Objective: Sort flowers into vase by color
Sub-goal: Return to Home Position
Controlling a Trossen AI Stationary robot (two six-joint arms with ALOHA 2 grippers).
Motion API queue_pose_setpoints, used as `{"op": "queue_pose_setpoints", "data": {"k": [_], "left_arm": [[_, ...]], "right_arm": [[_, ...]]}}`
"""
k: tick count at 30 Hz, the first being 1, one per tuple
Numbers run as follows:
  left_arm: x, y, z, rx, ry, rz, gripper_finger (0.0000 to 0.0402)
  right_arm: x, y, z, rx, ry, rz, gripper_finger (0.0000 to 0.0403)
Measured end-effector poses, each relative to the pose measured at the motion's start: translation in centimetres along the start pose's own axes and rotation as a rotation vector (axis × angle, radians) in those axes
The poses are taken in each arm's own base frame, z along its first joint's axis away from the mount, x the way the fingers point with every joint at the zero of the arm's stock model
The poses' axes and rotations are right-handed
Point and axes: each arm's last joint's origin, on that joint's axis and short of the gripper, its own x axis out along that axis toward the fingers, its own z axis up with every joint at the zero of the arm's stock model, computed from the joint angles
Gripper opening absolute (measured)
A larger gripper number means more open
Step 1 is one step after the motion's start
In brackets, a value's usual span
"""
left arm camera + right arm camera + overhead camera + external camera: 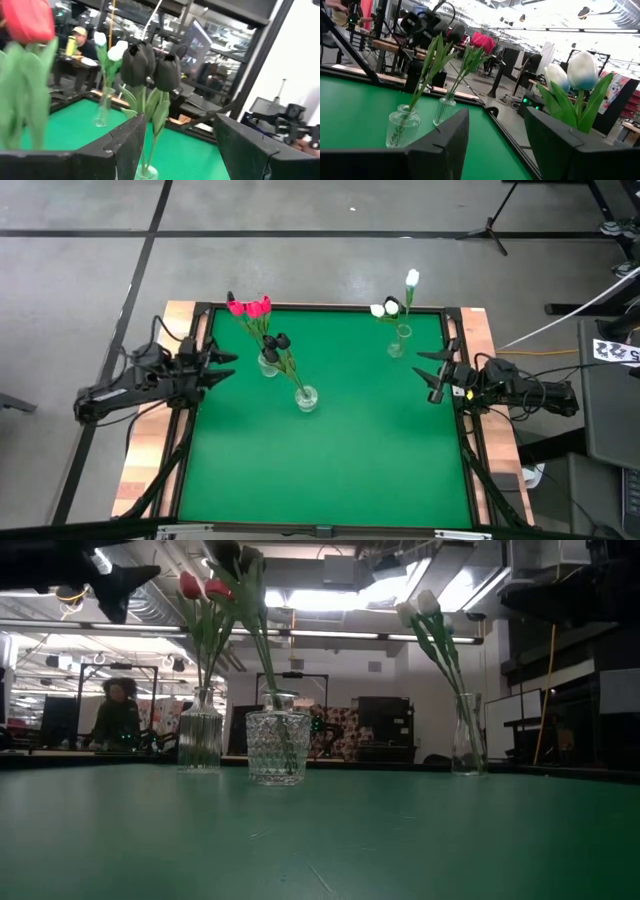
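Observation:
Three glass vases stand on the green table (330, 470). A ribbed vase (268, 364) holds pink-red tulips (250, 307) by their stems. A round cut-glass vase (306, 398) holds black tulips (277, 341), which also show in the left wrist view (150, 67). A slim vase (398, 342) near the far right corner holds white tulips (395, 305), whose heads show large at the right of the right wrist view (572, 72). My left gripper (228, 366) is open at the table's left edge. My right gripper (428, 376) is open at the right edge. Neither touches anything.
A dark raised frame (462, 360) runs around the table, with wooden boards (150, 450) outside it. The near half of the green surface holds no objects. People sit at benches in the room beyond (118, 710).

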Motion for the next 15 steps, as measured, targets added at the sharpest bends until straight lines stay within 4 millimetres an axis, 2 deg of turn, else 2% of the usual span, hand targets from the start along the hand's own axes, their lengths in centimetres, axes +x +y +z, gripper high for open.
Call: {"op": "queue_pose_setpoints", "data": {"k": [7,13,15], "left_arm": [[0.7,0.2,-1.7,-0.028,-0.032,-0.085,0.023],[1.1,0.7,-3.3,-0.051,0.005,-0.051,0.023],[1.1,0.8,-3.7,-0.051,0.014,-0.039,0.023]], "right_arm": [[0.3,0.6,-1.3,-0.005,0.019,0.007,0.0193],[0.6,1.2,-2.9,-0.01,-0.053,-0.035,0.0193],[0.6,1.1,-2.8,-0.005,-0.052,-0.068,0.0193]]}}
